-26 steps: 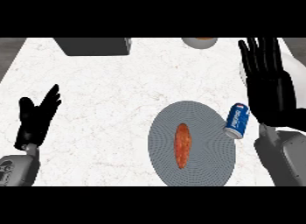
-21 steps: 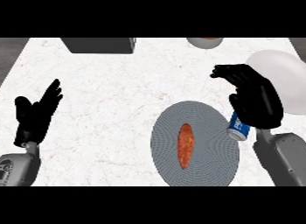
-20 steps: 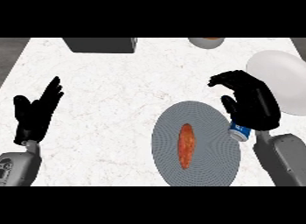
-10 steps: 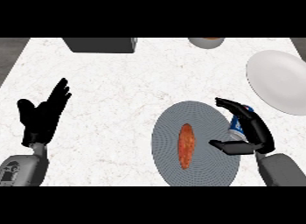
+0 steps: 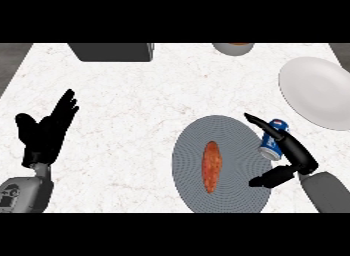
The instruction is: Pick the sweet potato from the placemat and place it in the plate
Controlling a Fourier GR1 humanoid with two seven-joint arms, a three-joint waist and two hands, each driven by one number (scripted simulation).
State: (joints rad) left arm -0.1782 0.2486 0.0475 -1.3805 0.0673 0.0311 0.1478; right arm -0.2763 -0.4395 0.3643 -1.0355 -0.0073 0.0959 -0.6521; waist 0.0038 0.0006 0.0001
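An orange sweet potato lies lengthwise on the round grey placemat at the lower middle of the counter. A white plate sits at the right edge, farther back. My right hand hovers over the placemat's right edge, to the right of the sweet potato and apart from it, fingers stretched out and thumb spread toward the mat. My left hand rests open at the left, fingers up.
A blue can stands just right of the placemat, partly behind my right hand. A dark grey box and a bowl sit along the back edge. The counter's left and right edges show at the top corners.
My right hand has come down from near the plate, past the can, to the placemat's right edge. The plate is now uncovered. The left hand has barely shifted.
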